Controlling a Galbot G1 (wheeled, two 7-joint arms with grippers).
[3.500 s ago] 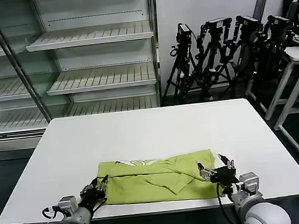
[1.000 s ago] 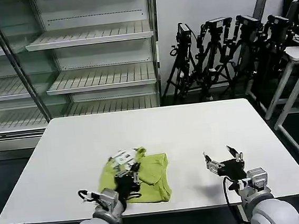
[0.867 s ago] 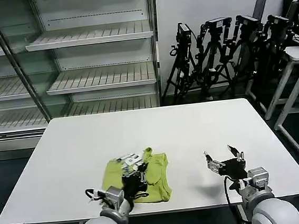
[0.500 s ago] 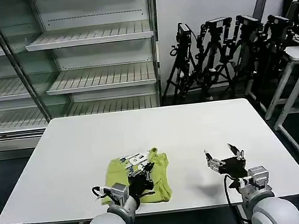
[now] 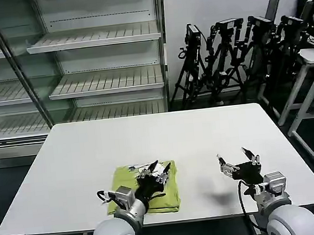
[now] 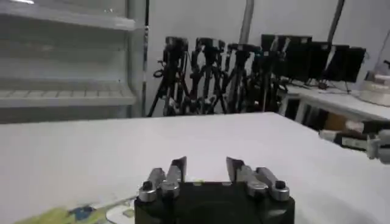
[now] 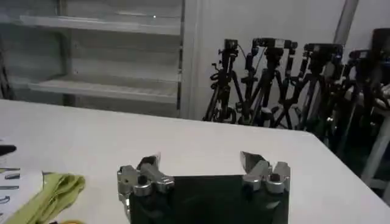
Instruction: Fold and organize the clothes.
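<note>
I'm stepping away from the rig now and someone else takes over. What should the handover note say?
Left tool: open, holding nothing, over the far right part of the folded T-shirt.
Right tool: open, empty, above bare table to the shirt's right.
T-shirt: compact folded rectangle near the table's front edge, left of centre; a bit of white label shows at its far edge.
Done: the folding looks essentially finished.
Left: lift the left tool clear, check that the edges lie flat and tidy the shirt's placement if needed.
</note>
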